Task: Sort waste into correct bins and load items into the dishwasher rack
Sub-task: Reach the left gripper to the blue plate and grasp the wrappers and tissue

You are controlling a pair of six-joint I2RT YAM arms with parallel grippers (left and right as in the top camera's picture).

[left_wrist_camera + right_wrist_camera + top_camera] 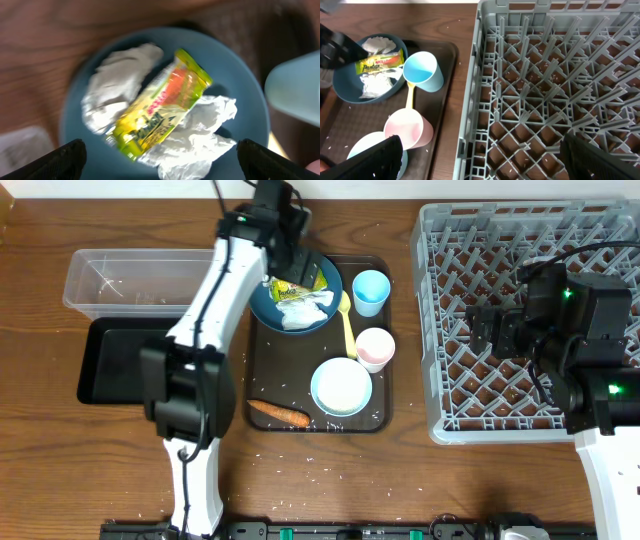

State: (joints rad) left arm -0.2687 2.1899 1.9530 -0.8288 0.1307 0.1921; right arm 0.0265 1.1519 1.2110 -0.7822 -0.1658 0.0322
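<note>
The dark blue plate (268,305) on the brown serving tray holds crumpled white tissues (305,313) and the yellow-green snack wrapper (291,292). In the left wrist view the wrapper (162,102) lies across the tissues (195,132) on the plate (75,107). My left gripper (160,159) is open just above them, touching nothing. The light blue cup (370,291), white-pink cup (375,348), pale blue bowl (341,386), yellow spoon (348,326) and carrot (278,413) sit on the tray. My right gripper (482,155) is open and empty over the grey rack (520,250).
The clear tub (120,280) and black tray (110,360) lie at the left. The brown serving tray (262,370) has rice grains scattered on it. Rice also lies inside the rack (545,90) and on the table near the front edge.
</note>
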